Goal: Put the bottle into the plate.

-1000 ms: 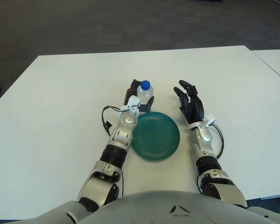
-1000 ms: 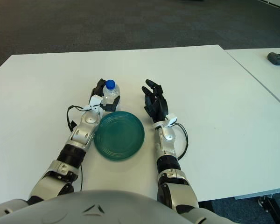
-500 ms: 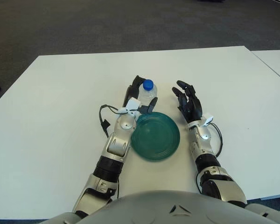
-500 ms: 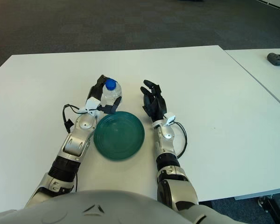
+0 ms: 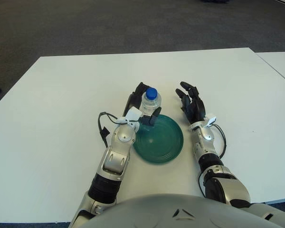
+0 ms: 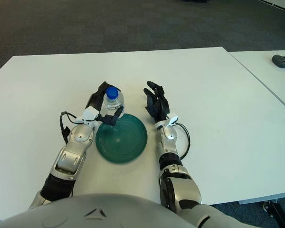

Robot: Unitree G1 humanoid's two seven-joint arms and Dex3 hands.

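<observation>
A small clear bottle (image 5: 150, 100) with a blue cap is upright in my left hand (image 5: 143, 107), whose black fingers are curled around it. The hand holds it lifted over the far left rim of the round green plate (image 5: 160, 141), which lies on the white table in front of me. My right hand (image 5: 192, 103) shows just right of the plate's far edge, fingers spread and holding nothing.
The white table (image 5: 61, 104) extends wide on all sides of the plate. A second white table (image 6: 275, 71) stands to the right across a narrow gap, with a dark object (image 6: 283, 60) on it. Dark carpet lies beyond the far edge.
My left hand has lifted the bottle off the table and carried it nearer and slightly right, up over the plate's far left rim. The right hand has barely moved.
</observation>
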